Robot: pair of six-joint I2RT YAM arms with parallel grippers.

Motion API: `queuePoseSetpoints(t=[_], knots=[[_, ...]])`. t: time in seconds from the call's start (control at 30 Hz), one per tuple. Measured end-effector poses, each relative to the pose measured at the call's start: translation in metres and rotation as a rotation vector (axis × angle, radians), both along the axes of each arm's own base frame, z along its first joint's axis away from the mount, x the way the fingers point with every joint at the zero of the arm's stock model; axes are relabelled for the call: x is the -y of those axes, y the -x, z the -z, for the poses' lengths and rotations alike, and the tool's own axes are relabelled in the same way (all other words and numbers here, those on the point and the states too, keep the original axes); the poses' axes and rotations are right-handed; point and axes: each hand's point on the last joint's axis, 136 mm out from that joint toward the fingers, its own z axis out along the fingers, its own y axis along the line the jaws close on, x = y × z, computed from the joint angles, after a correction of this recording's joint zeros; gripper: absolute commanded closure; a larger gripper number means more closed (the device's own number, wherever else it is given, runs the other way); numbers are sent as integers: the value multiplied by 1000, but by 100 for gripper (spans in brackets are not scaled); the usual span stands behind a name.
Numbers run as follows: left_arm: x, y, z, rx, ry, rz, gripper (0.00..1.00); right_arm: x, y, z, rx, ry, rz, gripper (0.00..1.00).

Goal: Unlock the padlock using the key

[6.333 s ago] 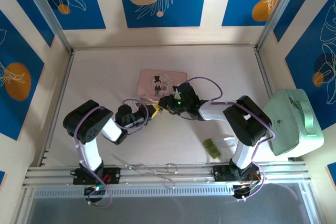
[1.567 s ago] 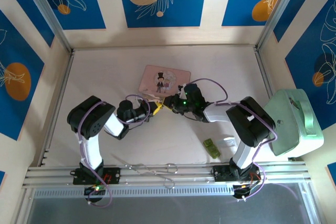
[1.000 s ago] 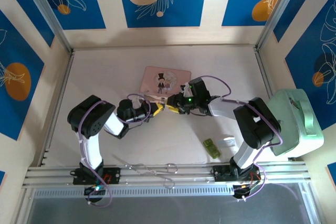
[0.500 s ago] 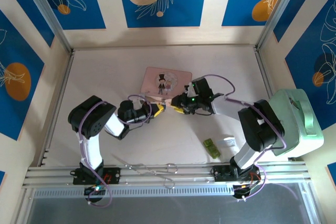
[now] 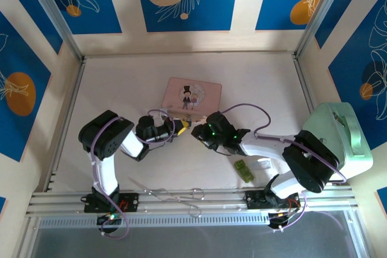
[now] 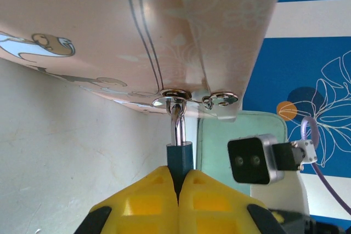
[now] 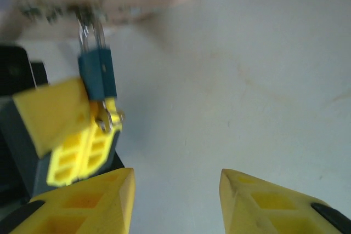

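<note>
The small blue padlock [image 6: 180, 156] hangs by its silver shackle [image 6: 176, 120] from the hasp of the pink picture box [image 5: 192, 93]. My left gripper [image 6: 179, 178] is shut on the padlock's body, at the box's front edge [image 5: 179, 127]. In the right wrist view the padlock [image 7: 97, 73] shows at upper left. A small silvery piece [image 7: 103, 119] at its lower end may be the key, but it is too blurred to tell. My right gripper [image 7: 175, 182] is open with nothing between its fingers, a short way from the padlock [image 5: 196, 131].
A small green block [image 5: 243, 169] lies on the table near the right arm's base, with a small white scrap [image 5: 263, 162] beside it. A mint-green case [image 5: 335, 140] stands at the right edge. Metal loops [image 5: 175, 194] rest on the front rail.
My right gripper has backed off from the padlock toward the near side, and its arm has swung lower. The left gripper still grips the padlock in the same place.
</note>
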Motion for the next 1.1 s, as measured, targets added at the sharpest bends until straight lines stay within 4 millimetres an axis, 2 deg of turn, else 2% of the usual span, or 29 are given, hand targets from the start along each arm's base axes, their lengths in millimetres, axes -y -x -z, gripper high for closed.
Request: queuePoseSetpoints(t=[0.17, 0.5, 0.73, 1.1], knots=[[0, 0, 0, 0, 0, 0, 100, 1, -15, -9, 58, -9, 51, 58], [0, 1, 0, 0, -1, 1, 100, -20, -45, -17, 112, -58, 69, 60], [0, 1, 0, 1, 0, 1, 100, -21, -53, -9, 96, -85, 74, 60], [-1, 2, -1, 3, 1, -1, 100, -31, -61, -12, 115, -131, 55, 64]])
